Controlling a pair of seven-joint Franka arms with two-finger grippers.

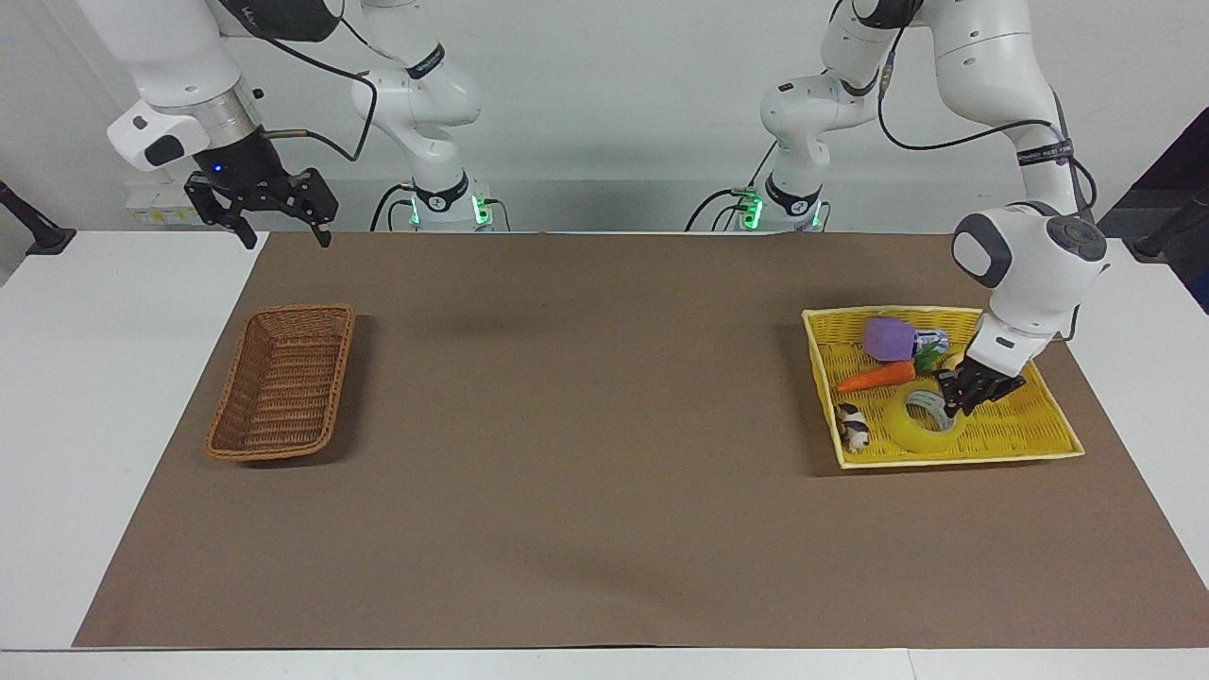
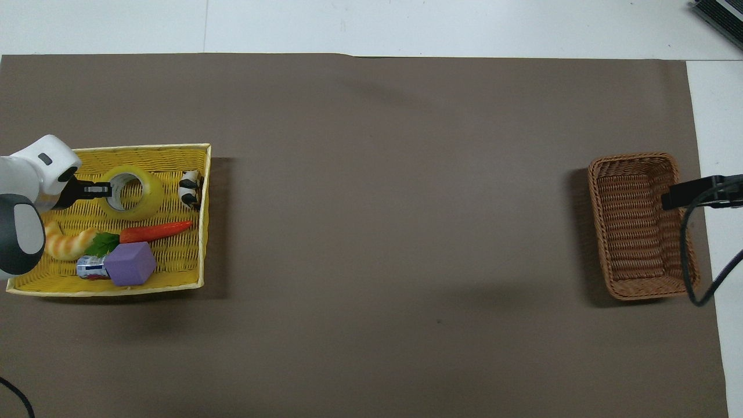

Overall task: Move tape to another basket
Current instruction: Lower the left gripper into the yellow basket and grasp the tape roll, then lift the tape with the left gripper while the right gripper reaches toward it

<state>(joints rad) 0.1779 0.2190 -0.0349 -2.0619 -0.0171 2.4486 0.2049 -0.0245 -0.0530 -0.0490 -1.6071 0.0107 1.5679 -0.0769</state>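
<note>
Overhead view: left hand (image 2: 107,188) grips the tape (image 2: 132,193) wall; right hand (image 1: 280,219), released, mostly cut off.

- I see both arms (image 1: 992,57) in glossy white, rounded shells with dark grey joint caps.
- Black cables loop loosely along the upper links.
- Each base (image 1: 444,203) carries a black band and a green light.
- The right gripper (image 1: 274,203) is black, under a silver collar.
</note>
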